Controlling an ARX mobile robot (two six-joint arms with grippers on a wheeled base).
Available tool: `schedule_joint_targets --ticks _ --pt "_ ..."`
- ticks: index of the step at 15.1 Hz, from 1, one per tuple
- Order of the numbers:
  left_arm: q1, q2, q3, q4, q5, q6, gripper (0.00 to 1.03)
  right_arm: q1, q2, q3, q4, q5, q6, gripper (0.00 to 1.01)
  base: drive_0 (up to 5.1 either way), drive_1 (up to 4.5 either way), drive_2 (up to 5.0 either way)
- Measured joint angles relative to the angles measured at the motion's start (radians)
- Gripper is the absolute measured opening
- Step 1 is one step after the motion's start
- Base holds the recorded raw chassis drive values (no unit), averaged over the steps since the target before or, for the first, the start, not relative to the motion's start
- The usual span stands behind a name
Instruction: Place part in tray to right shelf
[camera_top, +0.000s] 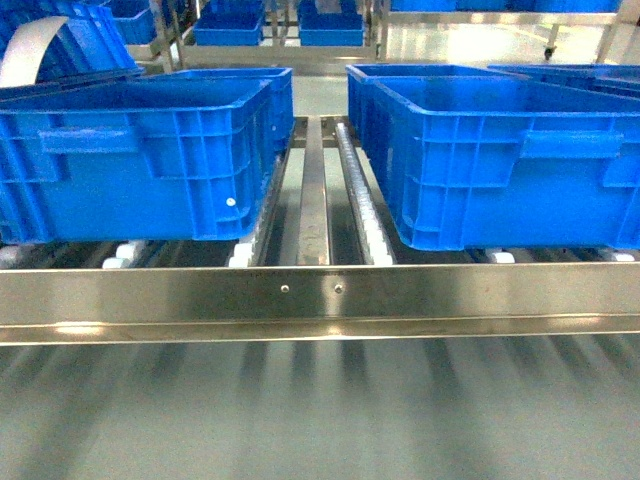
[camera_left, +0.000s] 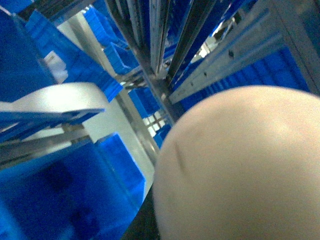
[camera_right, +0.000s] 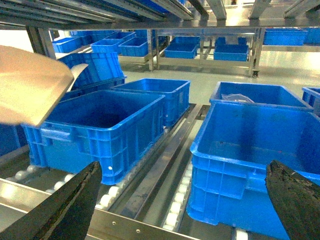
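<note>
The beige-pink part (camera_right: 30, 85) hangs tilted in front of the left blue crate (camera_right: 100, 125). Its pale underside (camera_left: 240, 165) fills the lower right of the left wrist view. The left gripper is hidden behind the part. My right gripper (camera_right: 182, 200) is open in front of the steel shelf rail (camera_right: 125, 227), with blue crates and rollers showing between its black fingers (camera_right: 65, 210). The part is in both wrist views.
The shelf's front rail (camera_top: 320, 300) runs across the head view. Behind it a left crate (camera_top: 130, 160) and a right crate (camera_top: 510, 160) sit on white rollers (camera_top: 360, 210), a gap between them. More crates stand on racks farther back (camera_right: 185, 47).
</note>
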Motion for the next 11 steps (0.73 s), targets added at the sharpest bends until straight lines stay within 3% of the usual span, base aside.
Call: schedule_joint_targets --ticks 2,3,4,5,6,7,8,9,11 --pt "-0.091 -0.204 -0.203 -0.116 -0.039 0.031 0.13 0.000 0.000 0.000 0.000 0.000 0.000 0.98 0.0 0.00 0.0" --pt "-0.146 -0.312 -0.280 -0.151 -0.077 0.078 0.13 0.000 0.000 0.000 0.000 0.000 0.000 0.98 0.0 0.00 0.0" --pt "-0.199 -0.412 -0.320 -0.190 -0.117 0.132 0.13 0.014 -0.007 0.003 -0.041 0.064 -0.002 0.95 0.0 0.00 0.0" --pt "-0.154 -0.489 -0.322 -0.300 0.059 0.287 0.13 0.020 -0.036 -0.026 -0.066 0.213 -0.008 0.84 0.0 0.00 0.0" --pt "-0.120 -0.547 -0.390 -0.293 0.200 0.516 0.13 -0.005 -0.089 -0.094 -0.050 0.320 -0.013 0.71 0.0 0.00 0.0" --pt "-0.108 -0.584 -0.485 -0.267 0.268 0.725 0.13 -0.053 -0.140 -0.158 -0.032 0.335 -0.015 0.58 0.0 0.00 0.0" --pt "-0.121 -0.597 -0.585 -0.247 0.309 0.889 0.13 -0.076 -0.181 -0.218 -0.021 0.307 -0.017 0.43 0.0 0.00 0.0" --pt "-0.129 -0.621 -0.648 -0.231 0.321 0.951 0.13 -0.096 -0.216 -0.266 -0.018 0.276 -0.018 0.31 0.0 0.00 0.0" --pt "-0.116 -0.705 -0.726 -0.179 0.303 1.017 0.13 -0.138 -0.277 -0.328 -0.014 0.244 -0.018 0.05 0.0 0.00 0.0"
